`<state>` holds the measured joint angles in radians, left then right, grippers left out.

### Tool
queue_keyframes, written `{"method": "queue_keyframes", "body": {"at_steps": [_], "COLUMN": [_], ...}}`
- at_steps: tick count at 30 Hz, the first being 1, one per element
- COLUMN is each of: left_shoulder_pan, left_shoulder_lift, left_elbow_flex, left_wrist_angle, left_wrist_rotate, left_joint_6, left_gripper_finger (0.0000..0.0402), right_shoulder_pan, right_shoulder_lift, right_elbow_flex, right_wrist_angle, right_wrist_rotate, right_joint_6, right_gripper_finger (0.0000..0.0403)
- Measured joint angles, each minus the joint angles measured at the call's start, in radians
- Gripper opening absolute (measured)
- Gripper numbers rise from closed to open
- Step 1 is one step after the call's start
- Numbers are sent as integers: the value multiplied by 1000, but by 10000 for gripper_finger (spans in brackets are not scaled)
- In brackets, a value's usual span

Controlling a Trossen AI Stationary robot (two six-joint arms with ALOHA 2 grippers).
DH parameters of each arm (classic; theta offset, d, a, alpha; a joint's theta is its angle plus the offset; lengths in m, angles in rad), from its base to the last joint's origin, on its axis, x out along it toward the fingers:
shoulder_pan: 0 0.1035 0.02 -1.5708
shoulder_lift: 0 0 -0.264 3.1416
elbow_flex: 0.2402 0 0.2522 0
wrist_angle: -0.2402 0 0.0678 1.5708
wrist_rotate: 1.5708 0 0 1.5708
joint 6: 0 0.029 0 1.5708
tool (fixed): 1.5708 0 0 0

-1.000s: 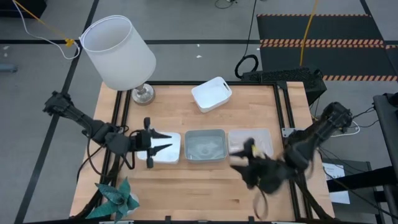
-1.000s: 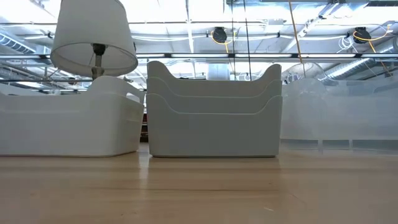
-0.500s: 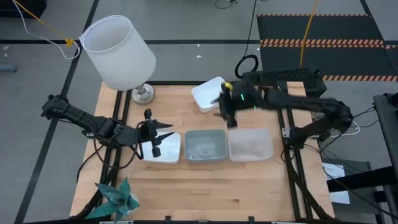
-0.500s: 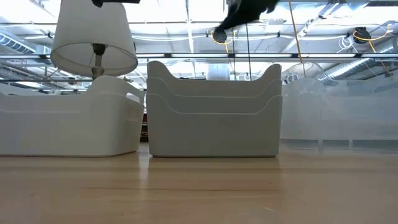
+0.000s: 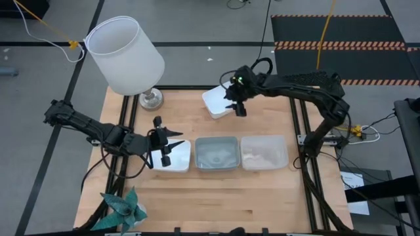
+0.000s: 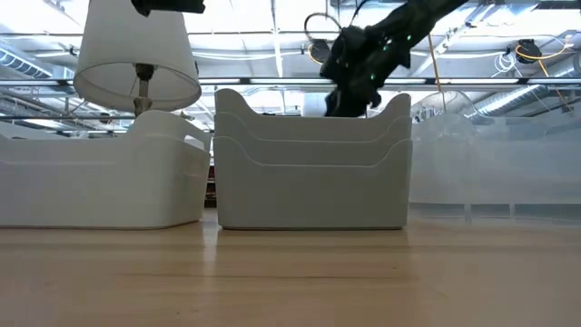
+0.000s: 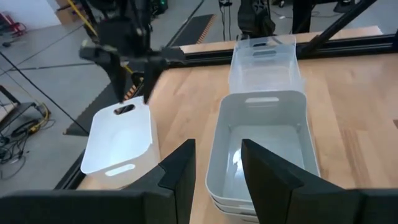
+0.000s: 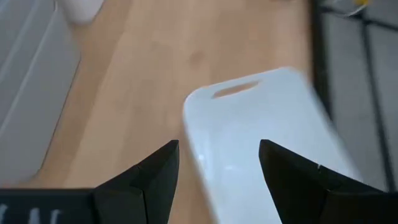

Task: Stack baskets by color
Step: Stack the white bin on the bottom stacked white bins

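Your right gripper [image 5: 240,109], fingers spread and empty, has just swung across from the table's front to hover over the lone white basket [image 5: 222,99]'s edge, ready to grasp it. Your left gripper [image 5: 164,145], fingers apart, waits above the white stack [image 5: 178,157], that basket's likely destination, beside the grey-blue stack [image 5: 216,153] and clear stack [image 5: 264,152].

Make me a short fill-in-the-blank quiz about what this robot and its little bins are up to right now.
1. The right gripper hovers, fingers open, over the lone ___ basket.
2. In the row of three stacks, the grey-blue stack sits in the ___.
3. The left gripper is over the ___ stack in that row.

Missing words: white; middle; white
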<state>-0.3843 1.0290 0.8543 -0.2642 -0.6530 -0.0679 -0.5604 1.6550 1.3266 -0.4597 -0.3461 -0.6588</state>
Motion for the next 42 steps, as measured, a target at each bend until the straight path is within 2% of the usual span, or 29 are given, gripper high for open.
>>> {"method": "queue_keyframes", "body": {"at_steps": [5, 10, 14, 17, 25, 27, 30, 34, 42], "left_shoulder_pan": [0, 0, 0, 0, 0, 0, 0, 0, 0], "left_shoulder_lift": [1, 0, 0, 0, 0, 0, 0, 0, 0], "left_elbow_flex": [0, 0, 0, 0, 0, 0, 0, 0, 0], "left_wrist_angle": [-1, -1, -1, -1, -1, 0, 0, 0, 0], "left_wrist_rotate": [1, 1, 1, 1, 1, 1, 1, 1, 1], "left_joint_6": [-11, -20, -20, -20, -22, -22, -23, -23, -39], "left_gripper_finger": [131, 131, 131, 131, 131, 131, 131, 131, 131], "right_shoulder_pan": [-1, -1, -4, -12, -43, -44, -43, -43, -35], "right_shoulder_lift": [58, 96, 122, 143, 189, 193, 193, 192, 189], "right_elbow_flex": [0, 0, 0, 0, 1, 1, 1, 1, 1], "right_wrist_angle": [-63, -100, -94, -92, -90, -82, -83, -99, -108], "right_wrist_rotate": [-76, -68, 49, 112, 116, 146, 188, 189, 189], "right_joint_6": [-52, -73, -98, -114, -114, -114, -114, -129, -93], "right_gripper_finger": [215, 214, 201, 183, 129, 111, 73, 14, 7]}}
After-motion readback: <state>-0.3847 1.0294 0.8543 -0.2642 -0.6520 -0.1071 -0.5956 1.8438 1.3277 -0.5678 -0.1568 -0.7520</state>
